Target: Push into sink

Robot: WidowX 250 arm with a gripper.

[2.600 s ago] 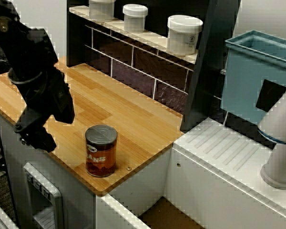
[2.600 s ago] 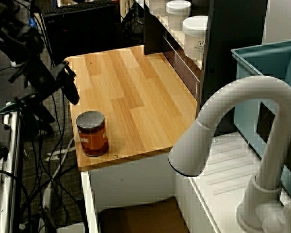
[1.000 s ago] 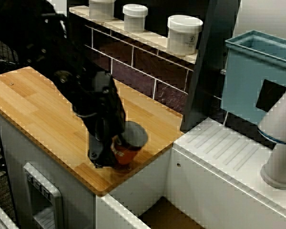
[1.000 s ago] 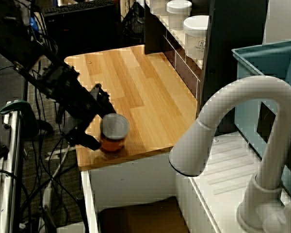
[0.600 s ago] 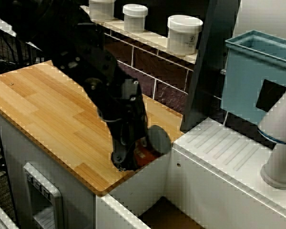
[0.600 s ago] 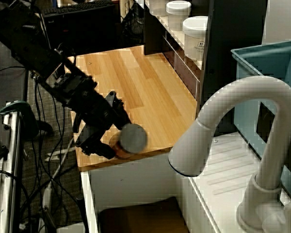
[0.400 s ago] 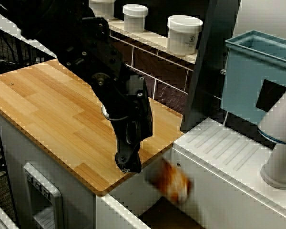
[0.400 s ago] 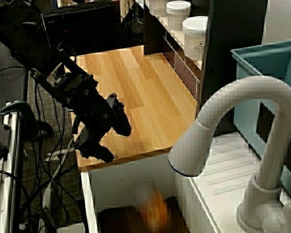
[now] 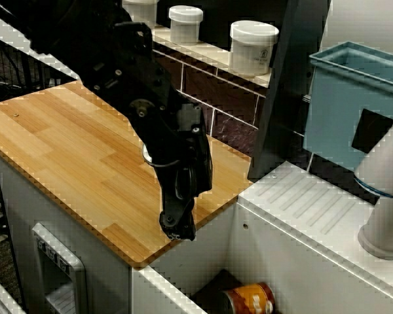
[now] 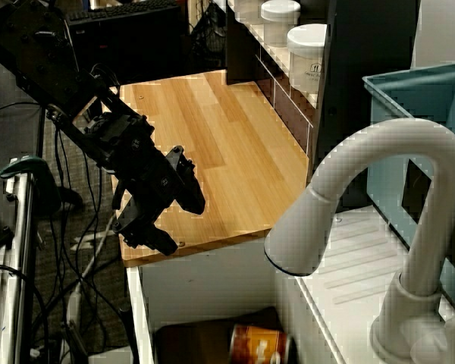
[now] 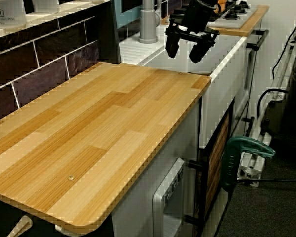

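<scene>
The gripper [image 11: 188,44] is hanging with its two fingers parted and nothing between them, poised over the wooden bench's [image 9: 72,157] edge nearest the sink [image 10: 212,303]. The can [image 9: 251,300] is lying on its side on the sink's brown floor, below that edge. The white faucet [image 10: 379,197] is arching over the sink's far side.

1 can [image 9: 251,299], 3 white jars [image 9: 186,23], 1 sink [image 10: 205,287], 1 faucet [image 10: 387,205], 1 blue bin [image 9: 354,104]
</scene>
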